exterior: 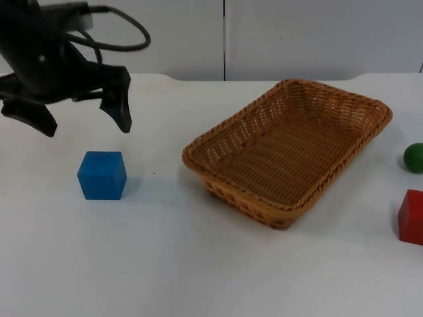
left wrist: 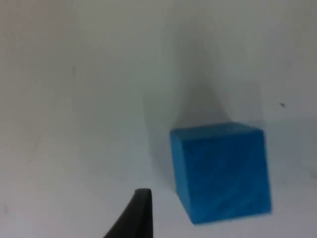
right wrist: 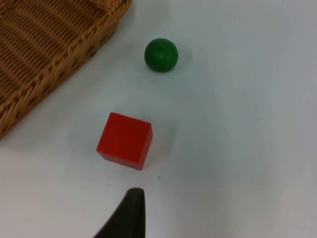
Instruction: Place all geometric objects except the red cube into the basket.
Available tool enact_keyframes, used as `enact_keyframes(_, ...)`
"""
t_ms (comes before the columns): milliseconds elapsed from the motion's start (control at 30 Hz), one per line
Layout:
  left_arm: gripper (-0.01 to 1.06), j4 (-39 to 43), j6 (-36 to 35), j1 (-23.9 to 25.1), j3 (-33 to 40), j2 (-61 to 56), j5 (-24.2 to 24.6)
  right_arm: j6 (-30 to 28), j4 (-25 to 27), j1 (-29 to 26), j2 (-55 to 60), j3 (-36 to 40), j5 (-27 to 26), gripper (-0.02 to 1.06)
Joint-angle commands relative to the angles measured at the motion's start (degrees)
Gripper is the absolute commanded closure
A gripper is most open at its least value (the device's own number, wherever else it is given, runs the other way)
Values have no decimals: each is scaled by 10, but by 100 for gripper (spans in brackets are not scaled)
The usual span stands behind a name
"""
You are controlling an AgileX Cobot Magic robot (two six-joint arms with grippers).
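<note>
From the top view, the left gripper (exterior: 84, 125) hangs over the far left of the white table (exterior: 198, 264), its two black fingers (exterior: 119, 105) spread wide with nothing between them. Just nearer than it sits the blue cube (exterior: 102, 175), flat on the table, apart from both fingertips. Over in the middle-right lies the wicker basket (exterior: 231, 135), set at an angle, nothing inside it. Off at the right edge there's the green ball (exterior: 414, 157), and just nearer than that the red cube (exterior: 412, 216), both on the table and both outside the basket. Behind it all runs the grey partition wall (exterior: 297, 33).

Now the left wrist view: the blue cube (left wrist: 220, 171) looms close on the white surface, resting square, with one black fingertip (left wrist: 136, 215) just beside it and not touching. The cube throws a soft shadow on the table behind it.

On to the right wrist view, where the right arm waits. The red cube (right wrist: 124, 141) sits on the table with the green ball (right wrist: 161, 54) farther on, the two near each other but apart. The basket's woven wall (right wrist: 54, 59) runs beside them, touching neither. One black fingertip (right wrist: 126, 215) of the right gripper stands clear of the red cube; whether that claw is spread or pressed together, I cannot tell.
</note>
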Motion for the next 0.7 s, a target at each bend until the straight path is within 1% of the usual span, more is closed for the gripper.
enact_keyframes(0, 0, 28, -40, -3, -22, 26, -6, -2, 2, -3, -2, -2, -9, -1)
enact_keyframes(167, 0, 34, -50, -3, -40, 74, -10, -2, 2, -3, -2, -2, -11, -1)
enact_keyframes(267, 0, 35, -55, -3, -40, 97, -37, -2, 2, -3, -2, -2, -13, -1)
enact_keyframes(333, 0, 35, -55, -3, -40, 108, -46, -2, 2, -3, -2, -2, -13, -1)
enact_keyframes(667, 0, 34, -55, -7, -40, 126, -50, -2, -1, -3, -2, -2, -16, -1)
